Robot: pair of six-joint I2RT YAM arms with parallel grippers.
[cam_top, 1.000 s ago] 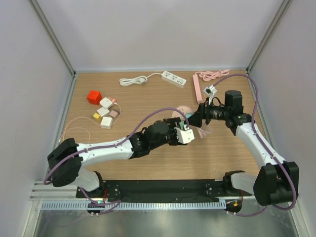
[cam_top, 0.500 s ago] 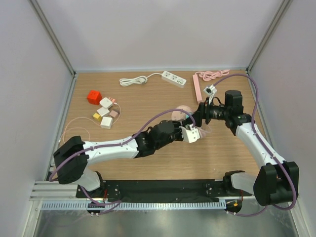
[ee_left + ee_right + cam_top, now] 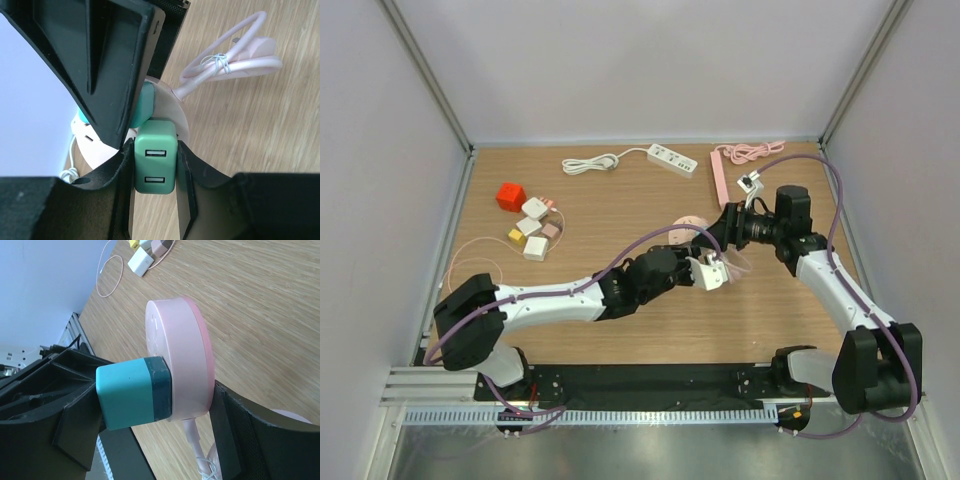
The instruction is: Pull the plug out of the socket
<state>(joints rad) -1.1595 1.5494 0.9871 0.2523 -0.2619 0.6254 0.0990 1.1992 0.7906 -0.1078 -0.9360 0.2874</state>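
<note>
Now the left gripper (image 3: 154,152) has its jaws clamped on the teal USB charger plug (image 3: 155,165). The right gripper (image 3: 724,240) has its jaws gripping the round pink socket (image 3: 182,355). Next should come a straight pull apart.

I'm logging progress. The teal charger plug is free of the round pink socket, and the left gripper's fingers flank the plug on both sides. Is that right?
Not quite. The teal charger plug is not free. It sits plugged into the round pink socket, its base against the socket's face, as the right wrist view shows. The rest holds: the left gripper's fingers do flank the plug on both sides.
</note>
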